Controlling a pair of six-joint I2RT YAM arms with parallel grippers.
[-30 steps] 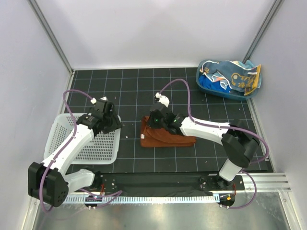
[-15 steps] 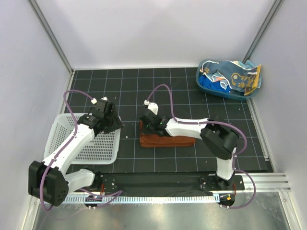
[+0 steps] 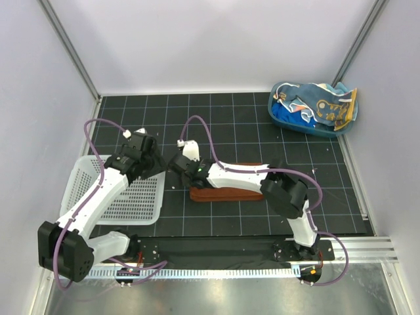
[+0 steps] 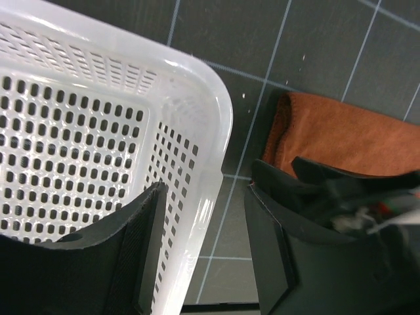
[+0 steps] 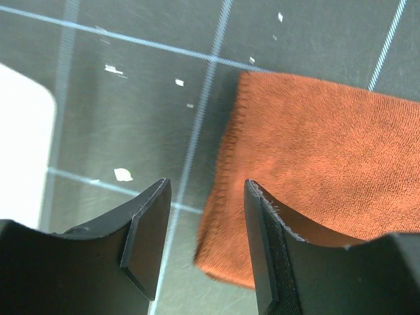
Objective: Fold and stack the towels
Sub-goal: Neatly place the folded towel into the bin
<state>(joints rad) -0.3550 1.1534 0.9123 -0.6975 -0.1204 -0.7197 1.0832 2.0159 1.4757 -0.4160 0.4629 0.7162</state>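
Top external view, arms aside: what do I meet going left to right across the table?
Left to right: white mesh basket → folded rust-brown towel → blue tub heaped with loose towels.

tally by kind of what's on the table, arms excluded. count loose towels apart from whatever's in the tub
Towels on the mat: 1, the folded rust-brown towel
Baskets: 1, the white mesh basket
Tubs: 1, the blue tub
Towels in the tub: a crumpled towel pile, number cannot be told
Total: 3 countable things, plus the pile
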